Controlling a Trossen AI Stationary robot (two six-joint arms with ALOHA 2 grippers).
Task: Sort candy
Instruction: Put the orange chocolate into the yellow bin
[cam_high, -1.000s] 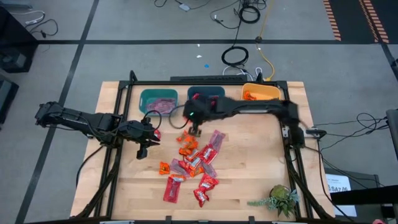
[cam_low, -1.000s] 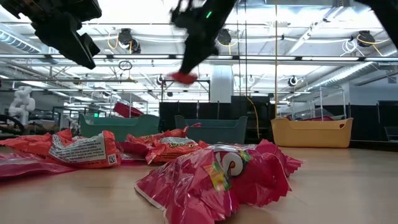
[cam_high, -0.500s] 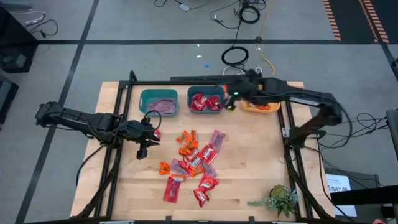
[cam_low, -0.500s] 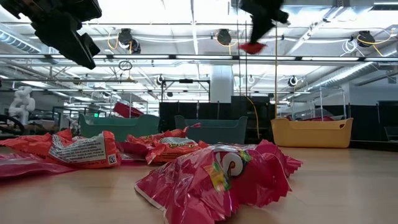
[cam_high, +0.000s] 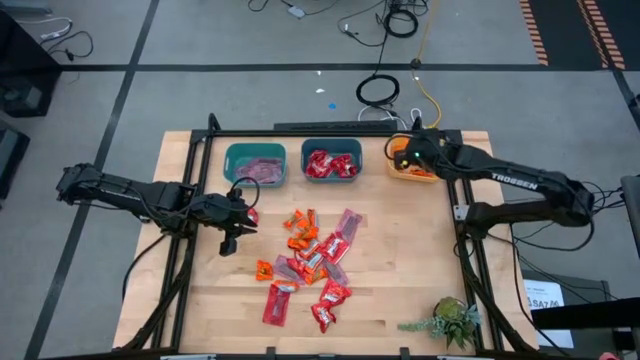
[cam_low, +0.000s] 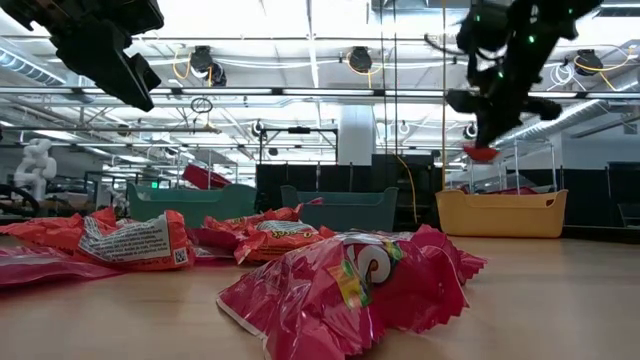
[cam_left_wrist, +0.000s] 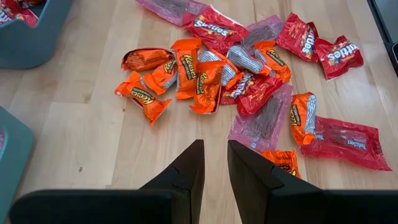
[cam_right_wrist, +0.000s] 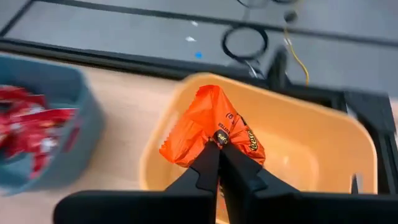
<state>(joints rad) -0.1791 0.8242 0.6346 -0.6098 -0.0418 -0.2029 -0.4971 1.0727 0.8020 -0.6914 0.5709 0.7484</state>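
A heap of candy (cam_high: 310, 258) in red, orange and mauve wrappers lies on the wooden table's middle, also seen in the left wrist view (cam_left_wrist: 236, 68). At the far edge stand two teal bins (cam_high: 255, 163) (cam_high: 331, 163) and a yellow bin (cam_high: 432, 148). My right gripper (cam_right_wrist: 219, 146) hangs over the yellow bin (cam_right_wrist: 336, 134), shut on one orange candy (cam_right_wrist: 208, 124). My left gripper (cam_left_wrist: 216, 146) hovers left of the heap, above the table, its fingers a little apart with nothing between them. My right gripper pinches the orange candy's wrapper at its near end (cam_right_wrist: 219, 138) between the two fingertips. The fingers slant down from the table's right side. The candy is lifted clear and hangs over the yellow bin's inside (cam_low: 482, 153).
The left teal bin holds mauve candy, the middle one red candy (cam_right_wrist: 28, 124). Black frame rails (cam_high: 465, 230) run along the table's sides. A small plant (cam_high: 450, 320) stands at the near right corner. Bare wood lies right of the heap.
My right gripper has swung from above the heap toward the table's far right, past the middle teal bin, to over the yellow bin, rolling its wrist and carrying the orange candy clear of the table. The left arm has kept still.
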